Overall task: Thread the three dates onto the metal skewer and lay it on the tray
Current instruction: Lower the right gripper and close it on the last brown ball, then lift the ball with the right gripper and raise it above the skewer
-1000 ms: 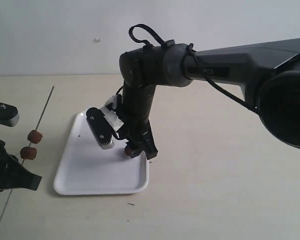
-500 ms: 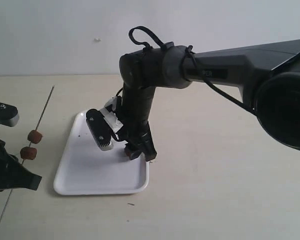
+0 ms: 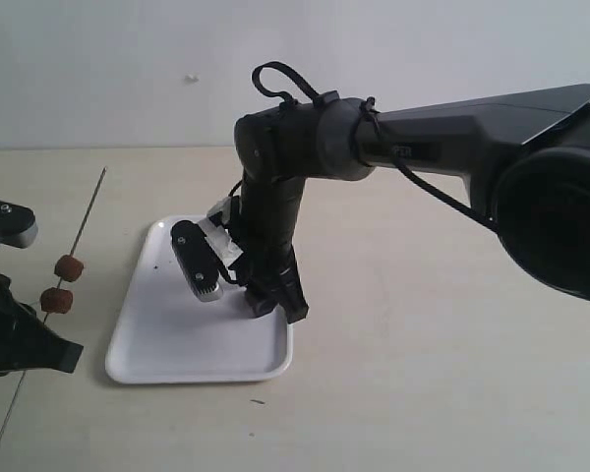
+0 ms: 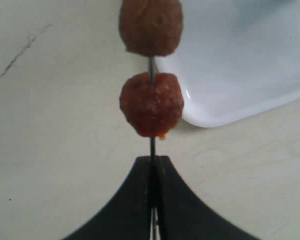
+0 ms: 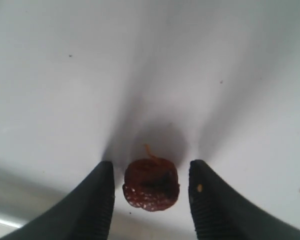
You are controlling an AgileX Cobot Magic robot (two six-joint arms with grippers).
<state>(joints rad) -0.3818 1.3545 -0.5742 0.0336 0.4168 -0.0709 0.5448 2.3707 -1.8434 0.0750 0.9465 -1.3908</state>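
Beige table [image 3: 423, 344] bears tray [image 3: 177, 344], perhaps crumb [image 3: 259, 400].

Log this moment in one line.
left gripper: shut on metal skewer, two dates threaded | right gripper: open around third date on tray

Three dates [image 3: 69, 267] [image 3: 56, 300] [image 5: 151, 190], one skewer [image 3: 87, 214], one tray [image 3: 167, 339]

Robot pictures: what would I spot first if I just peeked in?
The big black right arm bends down over the white tray, its right gripper open around one date lying there. Left of the tray, the left gripper is shut on the metal skewer, with two dates threaded on it.
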